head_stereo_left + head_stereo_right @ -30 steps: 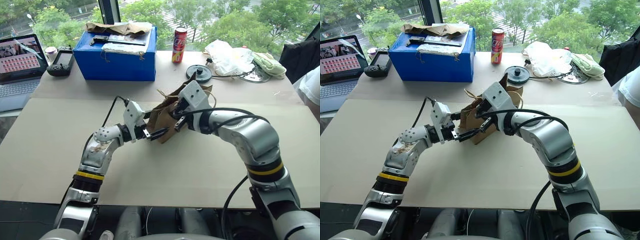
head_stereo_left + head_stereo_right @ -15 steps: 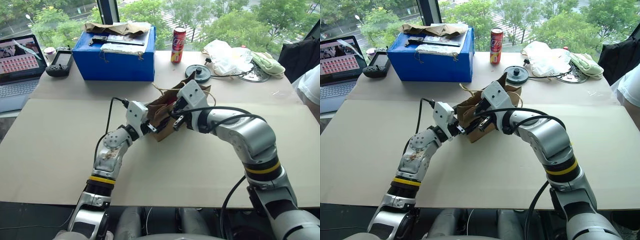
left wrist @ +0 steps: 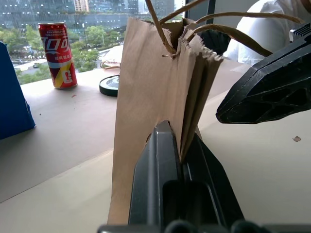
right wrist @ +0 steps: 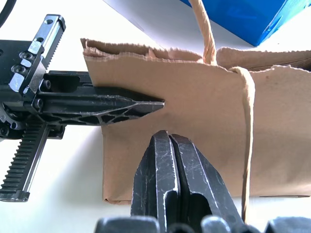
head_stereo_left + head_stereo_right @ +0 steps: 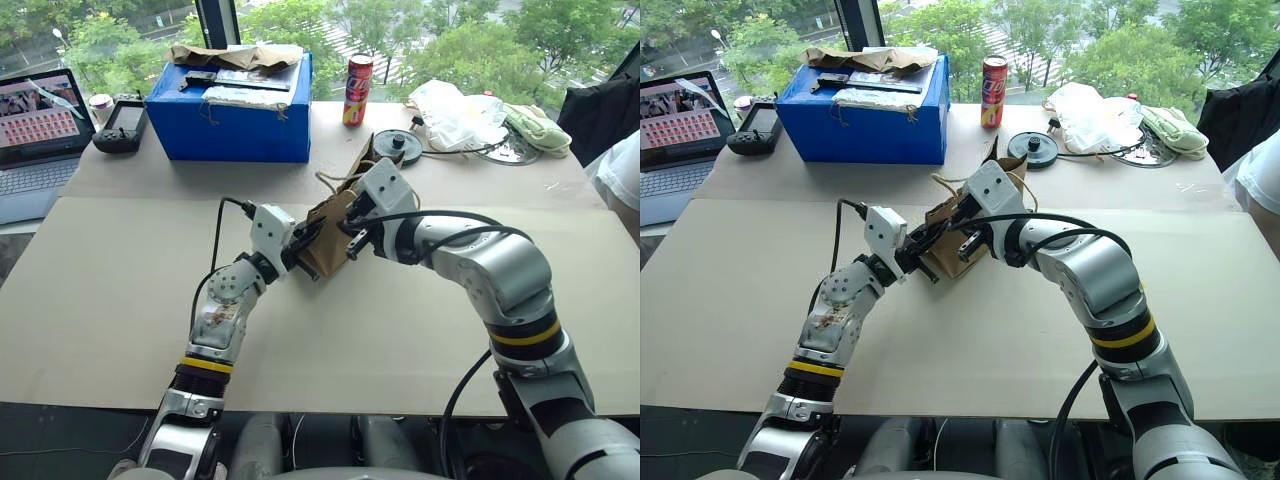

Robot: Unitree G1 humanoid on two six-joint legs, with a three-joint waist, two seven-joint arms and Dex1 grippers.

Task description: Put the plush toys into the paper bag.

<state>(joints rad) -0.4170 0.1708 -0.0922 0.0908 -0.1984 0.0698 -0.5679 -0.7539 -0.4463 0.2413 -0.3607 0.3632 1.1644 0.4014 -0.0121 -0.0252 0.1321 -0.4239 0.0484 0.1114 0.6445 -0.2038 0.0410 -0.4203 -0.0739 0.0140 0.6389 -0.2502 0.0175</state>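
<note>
The brown paper bag (image 5: 333, 228) with twine handles (image 3: 228, 33) stands tilted at the middle of the table, held by my left gripper only. My left gripper (image 3: 177, 135) is shut on the bag's near folded edge, the paper pinched between its fingers (image 3: 158, 160). It reaches the bag from the left (image 5: 303, 240). From the right, my right gripper (image 4: 167, 136) is shut beside the bag's side wall, holding nothing. The bag's mouth looks pressed flat. The plush toys are hidden or out of view.
At the back stand a blue box (image 5: 235, 120) with crumpled brown paper (image 5: 240, 55) on top, a red can (image 5: 357, 90), a black round disc (image 5: 398, 147), a white plastic bag (image 5: 455, 110) and a pale green cloth (image 5: 540, 128). A laptop (image 5: 40, 130) sits far left; a person's sleeve (image 5: 622, 170) far right.
My left gripper, open a second ago, has turned and shut on the bag's edge. The bag now stands more upright. The right gripper has kept its place.
</note>
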